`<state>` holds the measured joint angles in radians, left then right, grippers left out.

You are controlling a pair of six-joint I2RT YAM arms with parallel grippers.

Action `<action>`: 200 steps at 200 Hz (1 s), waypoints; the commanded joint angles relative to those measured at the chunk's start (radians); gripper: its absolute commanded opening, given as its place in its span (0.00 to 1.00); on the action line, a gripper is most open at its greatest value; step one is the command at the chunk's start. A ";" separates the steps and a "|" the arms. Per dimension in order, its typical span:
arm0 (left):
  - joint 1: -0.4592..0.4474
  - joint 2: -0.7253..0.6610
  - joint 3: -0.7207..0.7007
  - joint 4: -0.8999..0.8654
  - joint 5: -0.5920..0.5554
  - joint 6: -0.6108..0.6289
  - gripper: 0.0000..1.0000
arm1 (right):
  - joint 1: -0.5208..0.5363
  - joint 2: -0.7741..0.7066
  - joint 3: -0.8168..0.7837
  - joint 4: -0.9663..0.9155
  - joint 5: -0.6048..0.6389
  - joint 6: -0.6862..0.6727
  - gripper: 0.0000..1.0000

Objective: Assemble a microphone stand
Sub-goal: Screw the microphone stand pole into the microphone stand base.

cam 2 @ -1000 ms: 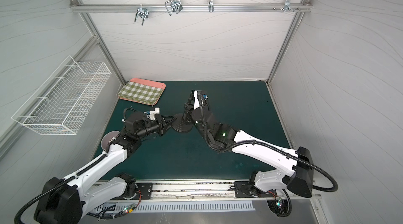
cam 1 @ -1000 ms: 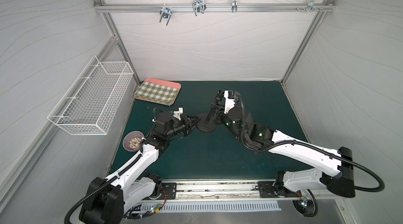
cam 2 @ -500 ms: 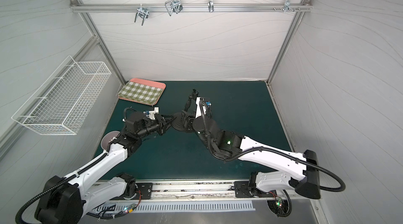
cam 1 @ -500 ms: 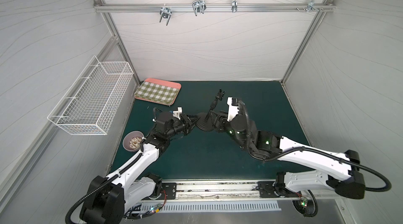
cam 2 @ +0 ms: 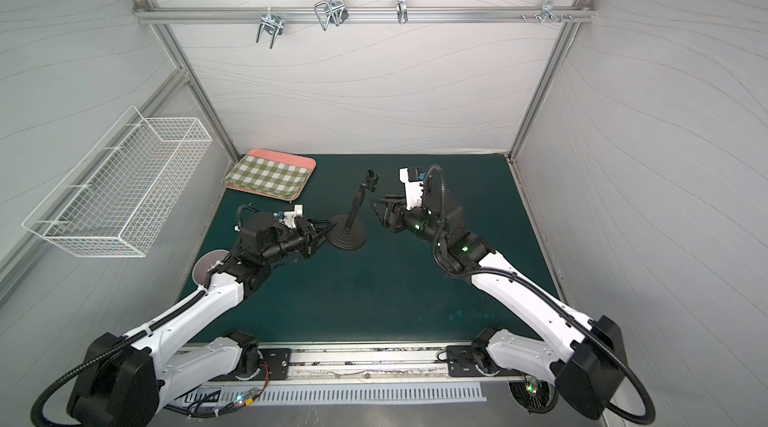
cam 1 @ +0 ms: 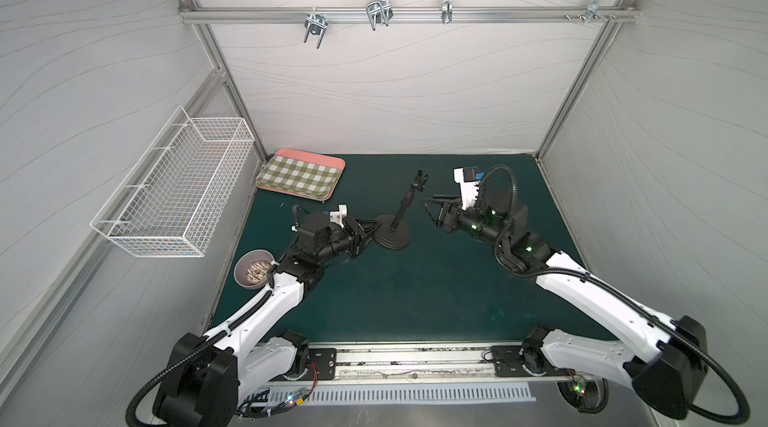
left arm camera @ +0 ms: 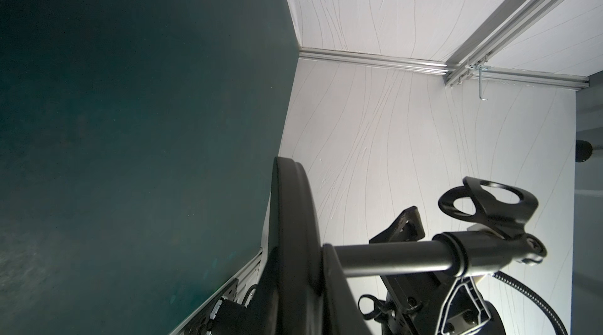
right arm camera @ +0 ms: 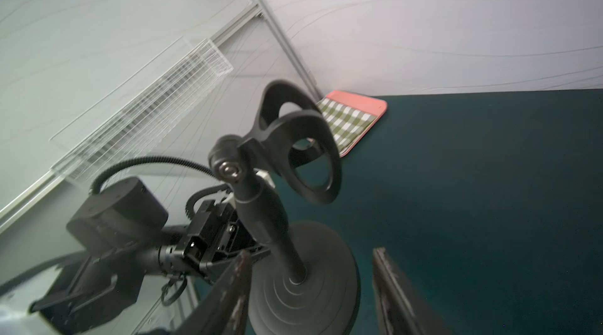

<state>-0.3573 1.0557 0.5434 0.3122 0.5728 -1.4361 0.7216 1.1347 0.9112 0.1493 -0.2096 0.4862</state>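
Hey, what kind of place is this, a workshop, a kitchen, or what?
Probably a robotics lab test cell: white panels on an aluminium frame, a left arm and right arm bolted to a front rail, and a green mat with a microphone stand on it.

Nothing here can be read: no lettering, label, brand mark or number shows on anything in the top views or the wrist views. Any print there may be is too small or too blurred to make out.
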 commanded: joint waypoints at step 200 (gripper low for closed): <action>-0.002 -0.034 0.058 0.120 0.017 -0.019 0.00 | 0.201 0.129 0.142 0.037 0.319 -0.138 0.23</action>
<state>-0.3565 1.0504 0.5434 0.3042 0.5640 -1.4433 0.7837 1.3273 1.0466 0.2588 -0.2596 0.3450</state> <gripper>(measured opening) 0.176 0.256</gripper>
